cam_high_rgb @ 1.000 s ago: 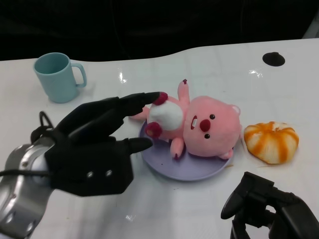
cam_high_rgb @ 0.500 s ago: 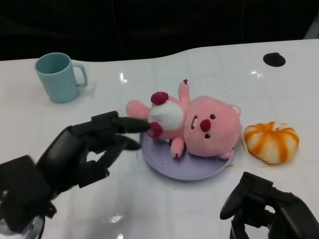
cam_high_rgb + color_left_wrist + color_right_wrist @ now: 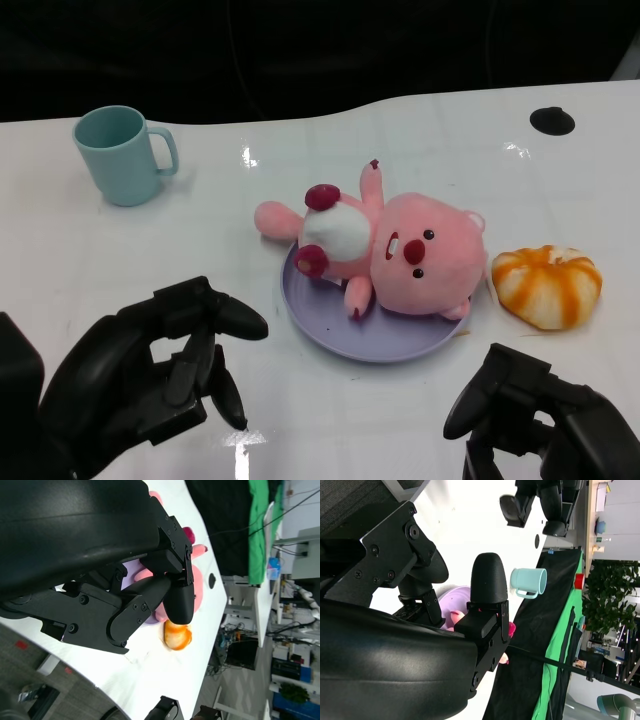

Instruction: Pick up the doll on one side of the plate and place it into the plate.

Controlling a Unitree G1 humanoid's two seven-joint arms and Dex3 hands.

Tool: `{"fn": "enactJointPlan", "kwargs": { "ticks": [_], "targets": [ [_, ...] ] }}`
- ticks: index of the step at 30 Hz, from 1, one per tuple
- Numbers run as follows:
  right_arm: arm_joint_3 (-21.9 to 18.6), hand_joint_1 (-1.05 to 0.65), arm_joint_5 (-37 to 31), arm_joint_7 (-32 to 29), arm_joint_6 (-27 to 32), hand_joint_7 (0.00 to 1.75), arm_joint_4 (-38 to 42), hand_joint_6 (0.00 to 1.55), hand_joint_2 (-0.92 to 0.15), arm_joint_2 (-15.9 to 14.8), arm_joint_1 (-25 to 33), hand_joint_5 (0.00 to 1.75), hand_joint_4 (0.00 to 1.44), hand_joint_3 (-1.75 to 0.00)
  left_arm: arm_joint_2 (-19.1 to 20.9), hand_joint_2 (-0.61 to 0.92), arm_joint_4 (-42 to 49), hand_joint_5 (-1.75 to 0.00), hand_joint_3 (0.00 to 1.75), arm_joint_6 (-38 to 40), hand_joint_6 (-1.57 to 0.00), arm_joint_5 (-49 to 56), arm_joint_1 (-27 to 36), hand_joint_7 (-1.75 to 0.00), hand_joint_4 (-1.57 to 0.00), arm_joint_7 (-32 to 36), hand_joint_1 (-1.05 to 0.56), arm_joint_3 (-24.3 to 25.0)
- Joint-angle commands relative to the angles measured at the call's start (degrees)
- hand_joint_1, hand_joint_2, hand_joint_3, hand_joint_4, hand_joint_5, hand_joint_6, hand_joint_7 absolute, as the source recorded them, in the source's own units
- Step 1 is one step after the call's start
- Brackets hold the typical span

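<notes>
From the head view, the pink doll (image 3: 395, 250) lay on its back across the purple plate (image 3: 330, 335), its head toward the right rim and one leg sticking out past the left rim onto the white table (image 3: 200, 240). An orange-and-white pumpkin toy (image 3: 546, 285) sat just beside the plate on the right, apart from the doll. A teal mug (image 3: 120, 155) stood well apart at the far left, handle pointing right. A black round disc (image 3: 551, 121) lay near the far right edge. The left hand (image 3: 150, 385) hung low at the near left, holding nothing, its fingers loosely curled but apart, clear of the plate. The right hand (image 3: 540, 420) sat at the near right corner, fingers bent; whether it was closed could not be told there.

In the left wrist view, the left hand (image 3: 135, 600) filled most of the picture and hid much of the doll (image 3: 200, 575); the pumpkin toy (image 3: 177, 636) showed past a fingertip.

In the right wrist view, the right hand (image 3: 445, 610) blocked most of the plate (image 3: 457, 597); its fingers stood apart with nothing between them. The mug (image 3: 529, 582) showed beyond.
</notes>
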Motion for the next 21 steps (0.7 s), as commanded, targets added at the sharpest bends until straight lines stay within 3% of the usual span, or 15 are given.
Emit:
{"fn": "enactJointPlan", "kwargs": {
  "ticks": [1, 6, 21],
  "targets": [
    [-1.0, 0.07, 1.0, 0.4, -0.2, 1.55, -0.3, 0.62, -0.4, -0.6, 0.4, 1.75, 0.71, -1.4, -0.5, 0.51, -0.9, -1.74, 1.29, 3.2, -0.78, -2.4, 1.4, -1.58, -0.89, 1.1, -0.09, 1.0],
    [-2.1, 0.09, 2.0, 1.0, -1.3, 1.54, 0.1, 0.62, -0.41, -0.8, 0.5, 1.75, 0.72, -1.4, -1.3, 0.46, 0.5, -1.75, 1.44, 7.2, -0.74, -5.3, 1.3, -1.74, -0.94, 1.8, -0.07, 2.1],
    [-3.3, 0.1, 1.3, 1.7, -3.4, 1.53, 1.7, 0.62, -0.41, -0.9, 0.1, 1.75, 0.73, -1.39, -1.5, 0.39, 6.8, -1.75, 1.55, 6.1, -0.75, -5.4, 0.0, -1.75, -0.97, -1.9, -0.12, 0.7]
  ]
}}
